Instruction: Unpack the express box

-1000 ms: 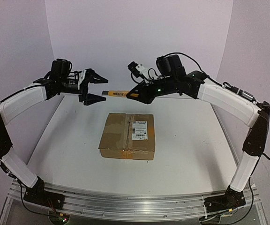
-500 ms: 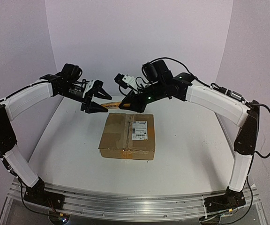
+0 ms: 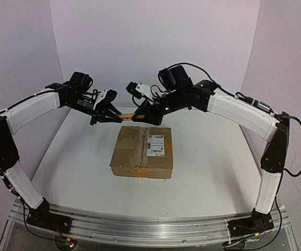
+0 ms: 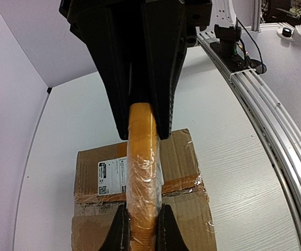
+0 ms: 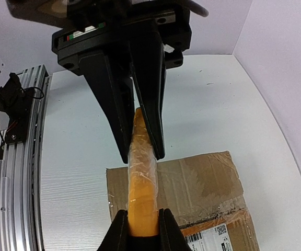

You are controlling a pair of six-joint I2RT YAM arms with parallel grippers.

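You had the left gripper (image 3: 108, 116) clenched on 1 end of the yellow utility knife (image 3: 125, 114), its 2 fingers (image 4: 120, 232) pressed against the plastic-wrapped handle. The knife hung roughly level in the air, clear of the express box (image 3: 142, 151). The box lay flat on the white table (image 3: 77, 172) between the 2 arms, with its white label (image 3: 156, 145) facing up. Your right gripper (image 3: 140, 112) grasped the knife's other end, fingers tight on both sides.
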